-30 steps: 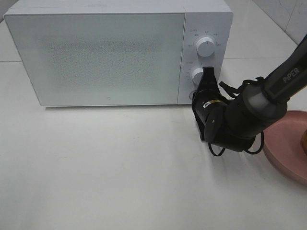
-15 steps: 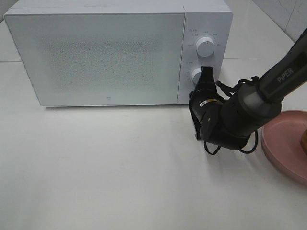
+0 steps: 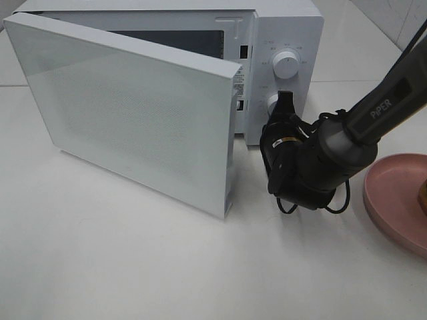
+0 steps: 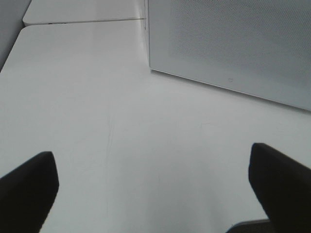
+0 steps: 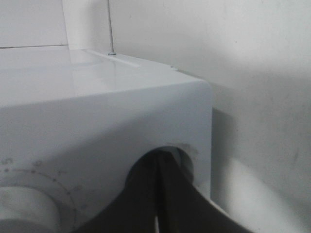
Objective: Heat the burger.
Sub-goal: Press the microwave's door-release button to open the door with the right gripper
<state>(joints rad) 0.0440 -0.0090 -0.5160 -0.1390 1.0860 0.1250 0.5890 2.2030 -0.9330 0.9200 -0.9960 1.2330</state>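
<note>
Early stage. Left hand [image 4: 155,194] hangs over bare bench [image 3: 133,267], fingers spread wide, empty. Burger [image 3: 423,197] not loaded yet: it sits on the pink plate [image 3: 393,200] at the bench's right side, well apart from the microwave [image 3: 287,27]. Right hand [image 3: 285,107] has fingers pressed together and holds nothing, tip at the control panel just beside the lower knob [image 3: 271,104]. Door [image 3: 133,113] stands open; only a dark strip of cavity shows. Left to do, by my read: burger in, door shut, timer set. Burger is mostly out of frame, just a brown sliver at the picture's edge; can't tell bun, lettuce or patty.
</note>
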